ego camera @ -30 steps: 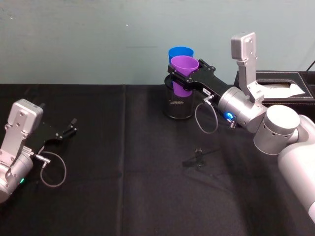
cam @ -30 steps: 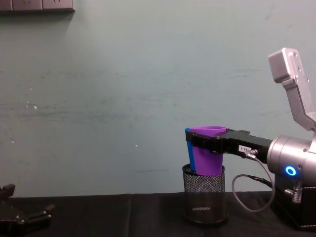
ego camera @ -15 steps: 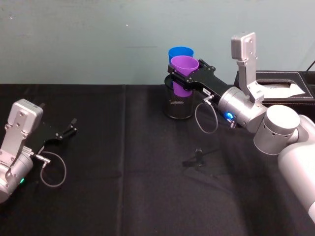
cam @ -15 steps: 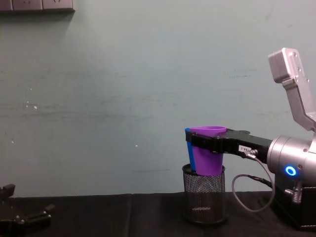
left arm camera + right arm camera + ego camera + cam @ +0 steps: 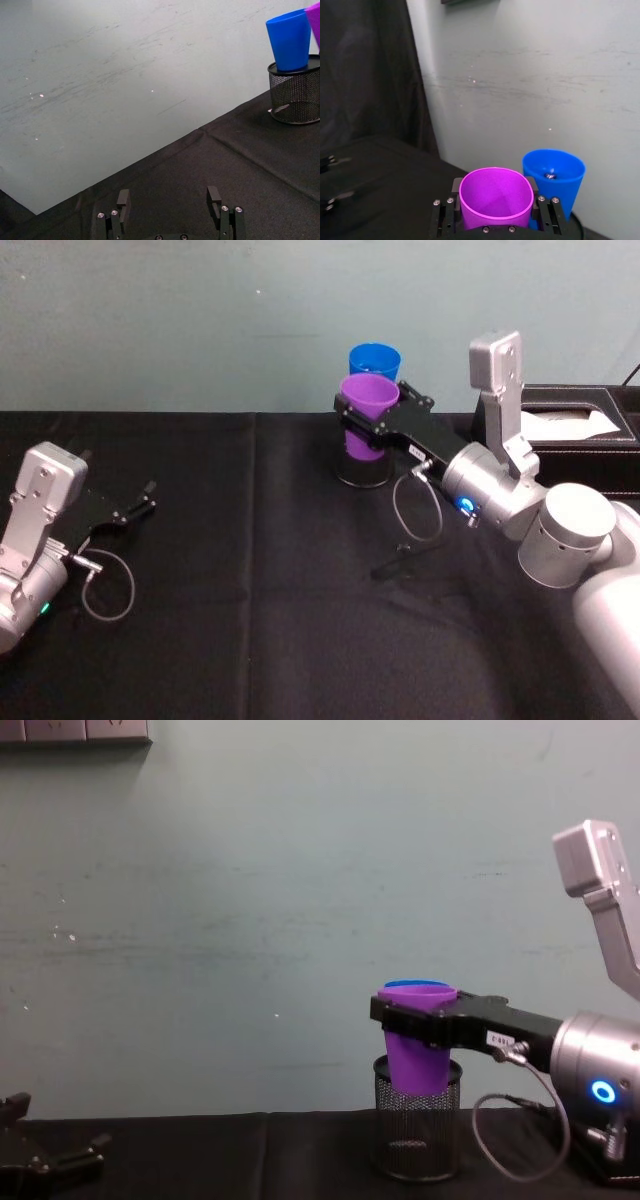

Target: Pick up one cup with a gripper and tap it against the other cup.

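your right gripper (image 5: pixel 372 426) is clamped on the purple cup (image 5: pixel 366 416) just under its rim, jaws on opposite sides, holding it upright in the air near the table's (image 5: pixel 250 640) far edge. the blue cup (image 5: pixel 374 361) stands on the mesh holder (image 5: pixel 417 1130) just behind, close beside it; you can't tell whether they touch. the purple cup looks light, smooth and thin-walled, so it may slip or flex: keep the grip high and tap gently. your left gripper (image 5: pixel 140 504) rests open and empty by the table's left edge.

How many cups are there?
2. The purple cup is held up in the right claw. The blue cup stands on the mesh holder just behind it.
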Motion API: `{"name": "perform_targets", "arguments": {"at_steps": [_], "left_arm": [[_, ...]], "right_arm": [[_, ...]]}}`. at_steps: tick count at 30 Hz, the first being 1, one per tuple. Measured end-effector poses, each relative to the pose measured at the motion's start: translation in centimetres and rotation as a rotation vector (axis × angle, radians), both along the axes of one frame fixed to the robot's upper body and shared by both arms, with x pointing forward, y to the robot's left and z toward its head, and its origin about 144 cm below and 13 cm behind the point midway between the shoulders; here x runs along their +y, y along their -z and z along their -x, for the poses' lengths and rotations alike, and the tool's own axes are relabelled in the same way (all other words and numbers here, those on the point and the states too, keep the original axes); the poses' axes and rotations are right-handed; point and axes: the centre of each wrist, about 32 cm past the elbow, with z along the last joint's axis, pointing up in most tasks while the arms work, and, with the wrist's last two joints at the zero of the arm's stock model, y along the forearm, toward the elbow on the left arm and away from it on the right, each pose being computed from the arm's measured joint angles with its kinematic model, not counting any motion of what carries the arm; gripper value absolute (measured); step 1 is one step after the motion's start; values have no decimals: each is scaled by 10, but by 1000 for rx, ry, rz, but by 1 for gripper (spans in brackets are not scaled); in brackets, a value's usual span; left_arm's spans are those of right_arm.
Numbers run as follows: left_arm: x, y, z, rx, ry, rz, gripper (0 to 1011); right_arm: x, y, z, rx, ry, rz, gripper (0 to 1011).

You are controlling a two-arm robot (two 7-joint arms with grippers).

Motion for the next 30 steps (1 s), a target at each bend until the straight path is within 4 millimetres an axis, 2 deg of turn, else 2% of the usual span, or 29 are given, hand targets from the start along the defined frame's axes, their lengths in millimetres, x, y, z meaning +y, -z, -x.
{"name": "perform_targets", "arguments": {"at_steps": [3, 8, 13, 18, 30], "left_arm": [[0, 0, 0, 0, 0, 0, 1000], [0, 0, 0, 0, 0, 0, 1000], [0, 0, 0, 0, 0, 0, 1000], [0, 0, 0, 0, 0, 0, 1000], [0, 0, 0, 0, 0, 0, 1000]], "right_arm": [[1, 3, 10, -2, -6, 1, 746], [2, 14, 41, 2, -16, 9, 746], [1, 32, 67, 19, -8, 23, 746], [-3, 52, 86, 32, 9, 37, 746], [-4, 88, 102, 36, 37, 47, 746]]}}
